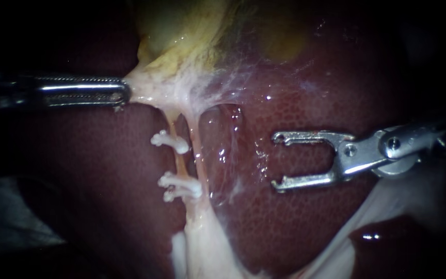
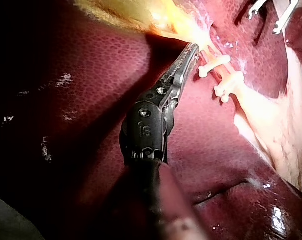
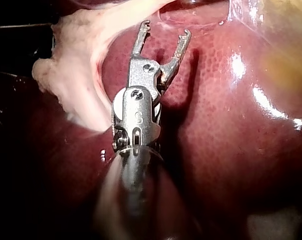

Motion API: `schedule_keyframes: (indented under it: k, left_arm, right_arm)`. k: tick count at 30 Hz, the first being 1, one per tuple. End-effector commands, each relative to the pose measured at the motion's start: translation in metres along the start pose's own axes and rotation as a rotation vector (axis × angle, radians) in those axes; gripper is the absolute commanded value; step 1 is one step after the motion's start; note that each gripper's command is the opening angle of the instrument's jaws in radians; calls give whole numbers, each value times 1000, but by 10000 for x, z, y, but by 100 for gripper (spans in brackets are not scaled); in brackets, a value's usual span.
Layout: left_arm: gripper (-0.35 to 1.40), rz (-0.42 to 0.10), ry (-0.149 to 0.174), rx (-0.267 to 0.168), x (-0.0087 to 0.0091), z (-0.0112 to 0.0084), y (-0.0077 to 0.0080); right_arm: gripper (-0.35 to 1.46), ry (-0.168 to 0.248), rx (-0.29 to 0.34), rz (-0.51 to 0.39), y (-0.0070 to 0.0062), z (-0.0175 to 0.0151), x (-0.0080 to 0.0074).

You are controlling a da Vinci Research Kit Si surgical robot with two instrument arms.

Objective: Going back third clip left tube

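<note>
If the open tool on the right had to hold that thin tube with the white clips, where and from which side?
Probably the bare stretch of the left tube between the upper clip and the lower clips. Come from the right instrument's side, jaws turned to straddle it: the tube runs upright and taut, clip ends jutting left. A second tube close beside crowds that approach.

The liver (image 1: 305, 217) is deep maroon with a fine net-like speckle (plainest at the near right). The gallbladder (image 1: 181, 31) is yellow-green, paling to cream. The clips (image 1: 171, 142) are white and the tubes (image 1: 197, 155) pinkish tan. The left instrument (image 1: 125, 94) and right instrument (image 1: 277, 160) are silver.
</note>
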Motion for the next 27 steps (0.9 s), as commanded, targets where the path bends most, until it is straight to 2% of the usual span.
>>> schedule_keyframes:
  k: [1, 6, 12, 16, 20, 27]
  left_arm:
    - [-35, 1, 0, 1, -3, 2, -1]
    - [-35, 9, 3, 8, -17, 17, -7]
    - [-35, 16, 5, 8, -28, 47, -16]
    - [-35, 21, -5, 8, -36, 63, -23]
    - [-35, 30, -8, 6, -40, 66, -27]
    - [-35, 28, -8, 6, -37, 63, -23]
  right_arm:
    - [50, -1, -1, -8, 0, 0, -1]
    - [50, 0, 3, -14, 0, -3, -2]
    - [50, 0, 4, -14, 2, -8, -6]
    - [50, 0, 4, -14, 3, -9, -8]
    - [50, 0, 4, -14, 3, -10, -8]
    - [50, 1, 7, -15, 3, -9, -8]
